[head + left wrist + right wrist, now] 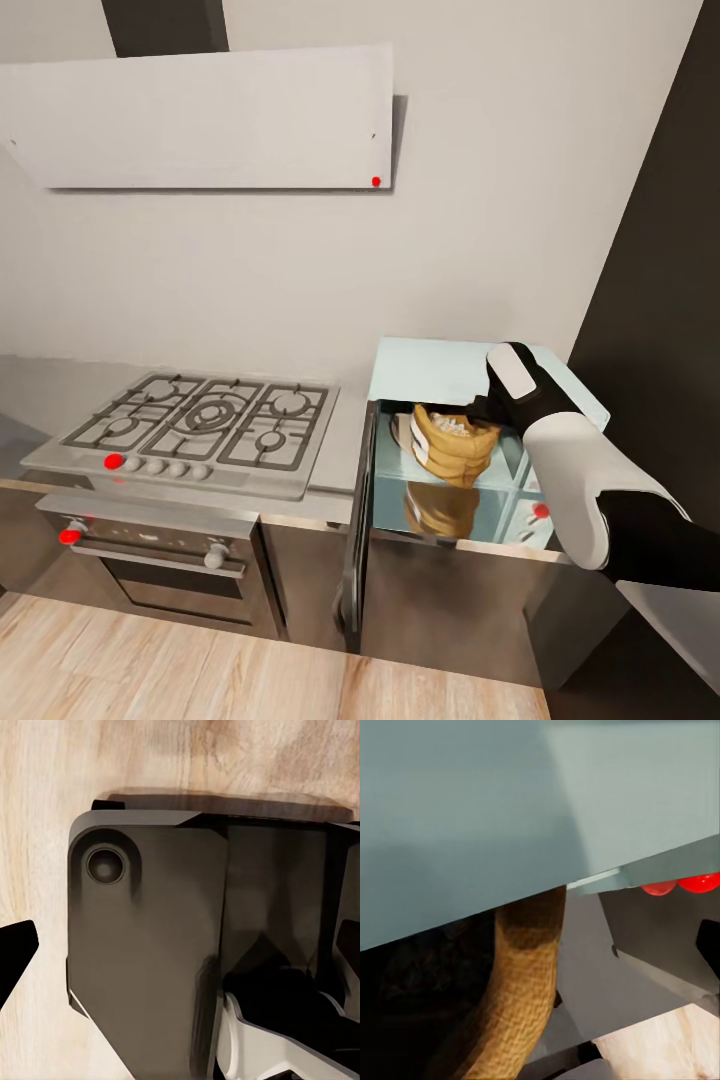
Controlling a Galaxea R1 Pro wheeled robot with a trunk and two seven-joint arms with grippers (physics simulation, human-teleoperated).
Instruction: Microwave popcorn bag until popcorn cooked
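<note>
The pale mint-blue microwave (pixel 440 368) stands on the countertop (pixel 345 440) to the right of the hob, with its dark-framed door (pixel 358 510) swung open towards me. The tan popcorn bag (pixel 450 452) sits tilted in the microwave's opening, and pale popcorn (pixel 455 428) shows in its mouth. My right gripper (pixel 480 412) reaches in from the right and is open at the bag's rolled rim (pixel 526 982). In the right wrist view the rim runs just under the microwave's pale panel (pixel 472 817). One dark fingertip (pixel 15 945) of my left gripper hangs over the wood floor.
A steel gas hob (pixel 200 425) with a built-in oven (pixel 160 555) below it lies left of the microwave. The white slanted hood (pixel 200 115) hangs above. A tall dark cabinet (pixel 660 280) stands close at the right. The microwave's red light (pixel 682 883) glows. My dark base (pixel 150 945) stands on the wood floor (pixel 200 660).
</note>
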